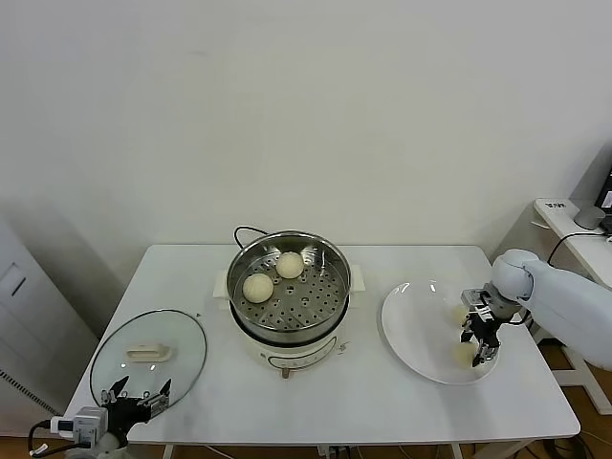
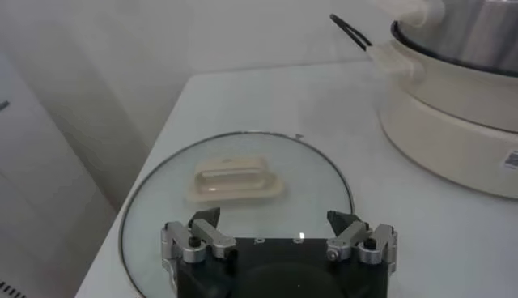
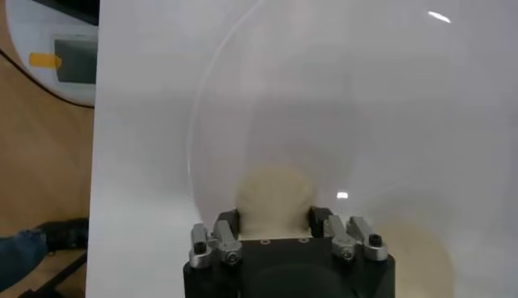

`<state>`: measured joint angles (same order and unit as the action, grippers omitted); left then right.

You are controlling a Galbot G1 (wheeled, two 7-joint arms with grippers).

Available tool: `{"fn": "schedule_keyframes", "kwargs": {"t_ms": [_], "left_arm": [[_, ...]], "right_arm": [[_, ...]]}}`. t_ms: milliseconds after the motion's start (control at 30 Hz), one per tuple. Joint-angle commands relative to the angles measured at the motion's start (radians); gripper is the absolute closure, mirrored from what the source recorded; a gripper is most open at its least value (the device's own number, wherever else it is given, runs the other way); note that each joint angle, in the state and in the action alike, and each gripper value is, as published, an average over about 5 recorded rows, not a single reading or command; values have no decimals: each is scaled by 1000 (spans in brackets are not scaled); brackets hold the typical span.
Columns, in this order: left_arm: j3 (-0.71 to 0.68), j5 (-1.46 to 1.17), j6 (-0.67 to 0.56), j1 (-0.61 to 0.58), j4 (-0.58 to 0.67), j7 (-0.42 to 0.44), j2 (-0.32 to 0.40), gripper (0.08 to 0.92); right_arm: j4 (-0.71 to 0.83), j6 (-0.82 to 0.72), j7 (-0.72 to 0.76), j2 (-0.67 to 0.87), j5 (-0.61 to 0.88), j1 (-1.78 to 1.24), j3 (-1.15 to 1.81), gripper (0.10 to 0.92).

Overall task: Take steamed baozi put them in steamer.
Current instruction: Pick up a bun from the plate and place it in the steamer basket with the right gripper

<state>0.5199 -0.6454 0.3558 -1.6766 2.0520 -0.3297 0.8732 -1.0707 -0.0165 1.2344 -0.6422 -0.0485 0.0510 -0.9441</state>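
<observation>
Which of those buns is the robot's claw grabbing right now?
The bun at the plate's near edge, between the right claw's fingers. Another bun lies free behind it; two more sit in the steamer.

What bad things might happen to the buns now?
The right tool is pinching a baozi on the plate; soft dough might squash or slip out. A second bun sits close by and might get bumped as the arm lifts. The steamer already holds two buns, so a careless drop may land on them.
</observation>
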Motion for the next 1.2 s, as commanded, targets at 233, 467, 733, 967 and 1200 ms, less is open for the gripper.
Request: {"fn": "schedule_keyframes", "kwargs": {"t_ms": [233,467,733,967,1200], "left_arm": [[-6,2,0,1,-1,-2,-2,177],[-13,2,-1,8,2,-2,-7,177],[-21,2,-2,15,4,-2,-9,177],[-26,3,1,21,8,-4,-7,177],[-29,3,2,23,7,-4,-4,177]], "right_arm": [[-105,39,31,9,173,428,-229,525],[-101,165,32,-156,283,586,-252,525],[-46,374,43,-372,321,592,-177,525],[-14,553,42,-554,278,552,-161,525],[-72,682,42,-635,162,508,-148,523]]}}
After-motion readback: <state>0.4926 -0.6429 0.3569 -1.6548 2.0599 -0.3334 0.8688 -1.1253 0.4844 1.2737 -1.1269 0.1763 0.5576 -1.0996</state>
